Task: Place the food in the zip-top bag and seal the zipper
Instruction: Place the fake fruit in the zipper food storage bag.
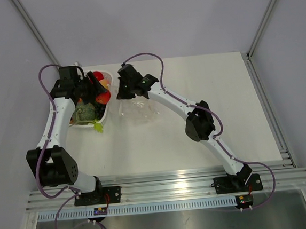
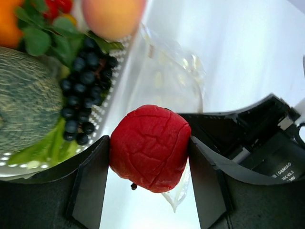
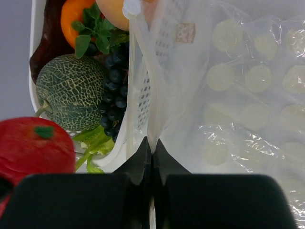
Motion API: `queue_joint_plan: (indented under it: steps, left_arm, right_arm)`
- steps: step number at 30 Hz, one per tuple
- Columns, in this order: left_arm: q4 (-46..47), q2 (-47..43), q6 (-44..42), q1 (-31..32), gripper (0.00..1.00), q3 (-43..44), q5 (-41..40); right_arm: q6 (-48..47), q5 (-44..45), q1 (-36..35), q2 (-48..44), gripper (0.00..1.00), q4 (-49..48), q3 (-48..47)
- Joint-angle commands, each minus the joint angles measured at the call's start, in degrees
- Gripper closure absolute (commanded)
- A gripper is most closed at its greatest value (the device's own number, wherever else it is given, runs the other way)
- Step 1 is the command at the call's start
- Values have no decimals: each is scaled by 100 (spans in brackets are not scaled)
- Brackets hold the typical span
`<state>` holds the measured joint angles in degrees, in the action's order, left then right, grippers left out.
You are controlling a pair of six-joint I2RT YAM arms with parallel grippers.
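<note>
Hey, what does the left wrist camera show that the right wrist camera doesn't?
Only the left wrist view shows the left end effector clamping the red ball from both sides. Only the right wrist view shows the right end effector shut on the edge of the zip-top bag. Both show the ball, the bag, and the white tray holding the melon and dark grapes.

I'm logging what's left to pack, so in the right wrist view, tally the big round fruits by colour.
Red tomato: 1
Orange: 1
Peach: 1
Green melon: 1
Total: 4
</note>
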<state>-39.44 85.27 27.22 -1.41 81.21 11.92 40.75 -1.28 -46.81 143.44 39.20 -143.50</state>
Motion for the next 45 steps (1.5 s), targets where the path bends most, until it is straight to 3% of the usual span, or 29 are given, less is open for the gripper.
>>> queue_joint_plan:
  steps: [1,10,22,29,45]
  left_arm:
    - [375,-134,160,53,59,-210,671]
    - [648,-2,336,71,59,-589,961]
    - [578,139,319,71,60,-668,724]
    - [543,112,292,53,60,-668,627]
    - [762,296,398,62,60,-905,952]
  right_arm:
    - [196,-232,-65,0,100,-448,-222]
    - [583,-601,-57,-360,100,-993,332]
    - [1084,-1111,14,-905,100,-1881,1060]
    - [1348,-1287,93,-1362,100,-2618,1957]
    - [1602,-1999,295,-1336,100,-3102,1861]
